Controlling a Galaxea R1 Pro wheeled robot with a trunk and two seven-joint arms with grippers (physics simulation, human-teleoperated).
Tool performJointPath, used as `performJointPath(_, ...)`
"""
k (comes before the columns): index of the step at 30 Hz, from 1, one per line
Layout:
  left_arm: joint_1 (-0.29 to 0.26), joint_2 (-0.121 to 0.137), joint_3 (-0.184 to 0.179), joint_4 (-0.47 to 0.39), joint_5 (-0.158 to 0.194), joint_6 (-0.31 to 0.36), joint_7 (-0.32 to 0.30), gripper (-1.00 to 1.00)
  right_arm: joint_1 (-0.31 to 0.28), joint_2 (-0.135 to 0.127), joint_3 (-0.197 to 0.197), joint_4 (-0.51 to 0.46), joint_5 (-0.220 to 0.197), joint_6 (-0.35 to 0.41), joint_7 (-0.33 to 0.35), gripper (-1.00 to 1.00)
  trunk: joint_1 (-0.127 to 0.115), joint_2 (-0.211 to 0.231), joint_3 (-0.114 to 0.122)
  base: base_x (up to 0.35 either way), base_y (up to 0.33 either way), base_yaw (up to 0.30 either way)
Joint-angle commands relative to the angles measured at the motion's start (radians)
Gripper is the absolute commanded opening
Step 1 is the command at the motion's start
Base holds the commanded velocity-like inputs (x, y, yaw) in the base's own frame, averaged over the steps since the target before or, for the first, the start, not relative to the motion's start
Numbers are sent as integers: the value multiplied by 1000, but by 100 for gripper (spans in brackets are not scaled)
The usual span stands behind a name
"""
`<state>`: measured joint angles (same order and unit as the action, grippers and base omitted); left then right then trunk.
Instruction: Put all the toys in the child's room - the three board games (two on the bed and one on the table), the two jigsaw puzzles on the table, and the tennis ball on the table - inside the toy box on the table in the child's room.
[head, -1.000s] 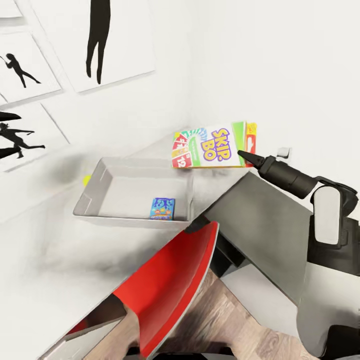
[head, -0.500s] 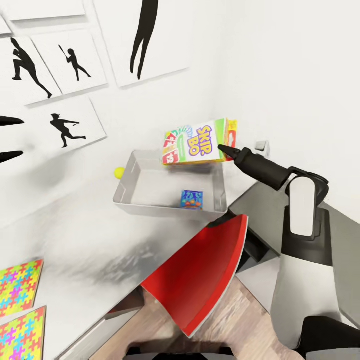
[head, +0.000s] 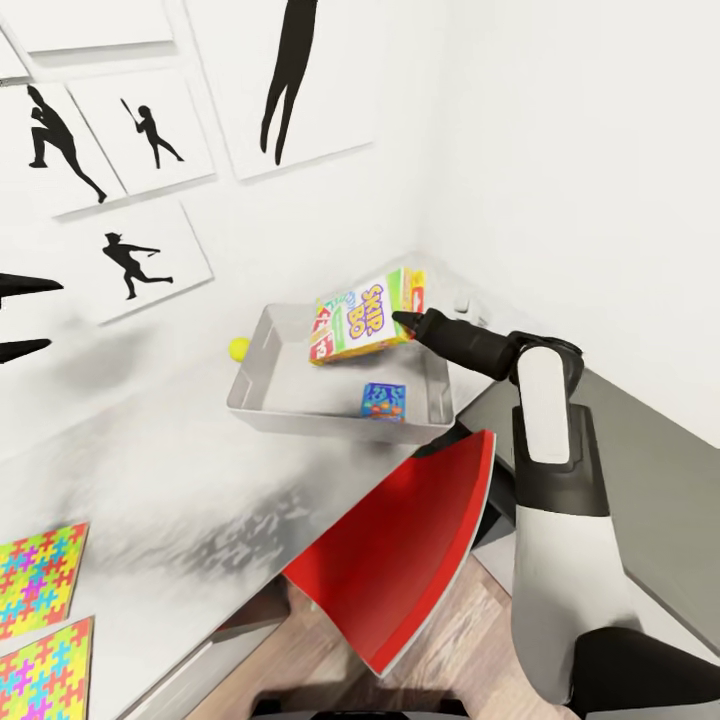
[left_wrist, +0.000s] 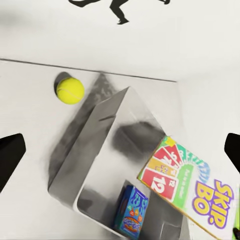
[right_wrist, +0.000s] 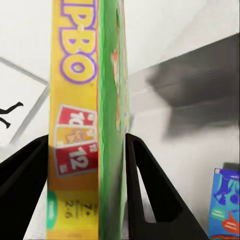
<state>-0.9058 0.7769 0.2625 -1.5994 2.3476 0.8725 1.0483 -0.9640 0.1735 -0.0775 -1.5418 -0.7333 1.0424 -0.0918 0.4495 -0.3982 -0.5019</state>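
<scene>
Two flat multicoloured jigsaw squares (head: 35, 620) lower left on pale grey desk (head: 150, 470); small yellow-green ball (head: 238, 348) just left of shallow grey bin (head: 250, 400), small blue game box (head: 384, 401) inside; right gripper (head: 402, 318) clamped on tilted colourful SKIP-BO box (head: 362, 316) above bin; left gripper (left_wrist: 120, 152) fingers apart

White-and-black arm (head: 560, 480), black pincer (head: 405, 320)
</scene>
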Motion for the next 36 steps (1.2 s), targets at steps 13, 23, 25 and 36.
performJointPath(13, 154, 0, -1, -9, 9, 21, 21, 100, 12, 1, 4, 399, -107, -297, 192, -100, 1, -2, 8, 0, 0, -1)
performJointPath(23, 188, 2, 44, -8, 9, 56, 19, 100, 1, 0, 18, 532, -88, -349, 339, -100, 1, -2, 8, 0, 0, 0)
performJointPath(25, 188, 3, 45, -8, 9, 56, 20, 100, -2, 0, 18, 552, -71, -349, 344, -100, 1, -2, 8, 0, 0, 0)
performJointPath(36, 205, 28, 40, -9, 9, 67, 36, 100, 2, -33, 0, 487, -48, -346, 373, -100, 1, -2, 8, 0, 0, 0)
